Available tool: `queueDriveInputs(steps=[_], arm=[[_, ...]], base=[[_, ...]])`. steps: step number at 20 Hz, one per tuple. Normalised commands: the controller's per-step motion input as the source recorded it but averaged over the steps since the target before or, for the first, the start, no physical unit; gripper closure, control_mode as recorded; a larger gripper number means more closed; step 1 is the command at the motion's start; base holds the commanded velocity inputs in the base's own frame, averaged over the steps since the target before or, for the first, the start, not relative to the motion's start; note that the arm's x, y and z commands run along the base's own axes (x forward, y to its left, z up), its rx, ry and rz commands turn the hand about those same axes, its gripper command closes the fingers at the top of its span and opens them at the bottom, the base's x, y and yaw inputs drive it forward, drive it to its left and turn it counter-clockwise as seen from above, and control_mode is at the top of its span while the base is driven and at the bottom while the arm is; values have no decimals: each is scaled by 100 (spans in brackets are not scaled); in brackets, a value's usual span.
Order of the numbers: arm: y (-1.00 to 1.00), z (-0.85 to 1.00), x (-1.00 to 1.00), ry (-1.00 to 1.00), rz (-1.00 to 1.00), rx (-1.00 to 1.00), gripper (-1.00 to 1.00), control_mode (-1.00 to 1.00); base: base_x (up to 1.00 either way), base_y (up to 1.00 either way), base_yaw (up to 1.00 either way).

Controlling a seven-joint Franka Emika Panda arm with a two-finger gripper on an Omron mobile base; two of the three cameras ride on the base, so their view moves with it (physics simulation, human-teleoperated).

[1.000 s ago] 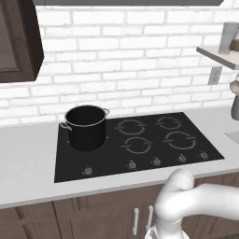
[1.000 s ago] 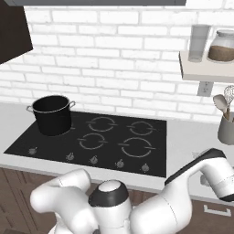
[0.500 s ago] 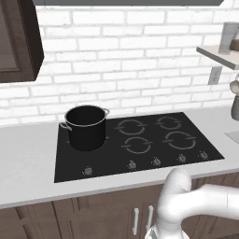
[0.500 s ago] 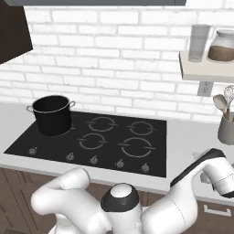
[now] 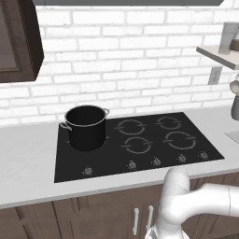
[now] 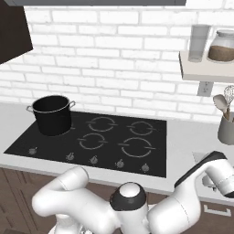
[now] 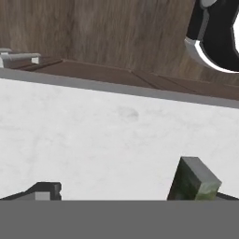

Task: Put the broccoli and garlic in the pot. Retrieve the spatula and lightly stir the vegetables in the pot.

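Pincer (image 7: pixel 119 191) wide open, empty, tips apart over white counter (image 7: pixel 93 135)

2 base views share hob (image 5: pixel 135 142), hand view close

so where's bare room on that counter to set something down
Bare counter left of the cooktop, and the strip between cooktop and utensil holder. Four burners are free; the pot fills the back-left one. It is crowded at the right end by the holder.
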Motion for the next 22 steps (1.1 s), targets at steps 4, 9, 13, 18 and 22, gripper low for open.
queueDriveInputs(steps=[4, 9, 13, 18, 22], arm=[[0, -28, 11, 1, -6, 1, -100, -100], [0, -27, 12, 0, -4, 0, -100, -100], [6, -37, 0, 0, -5, 0, 100, -100], [6, -26, 0, 0, -6, 0, 100, -100], [4, -4, 0, 0, -4, 0, 100, -100]], base=[[0, 0, 0], [0, 0, 0], [0, 0, 0], [0, 0, 0], [0, 0, 0]])
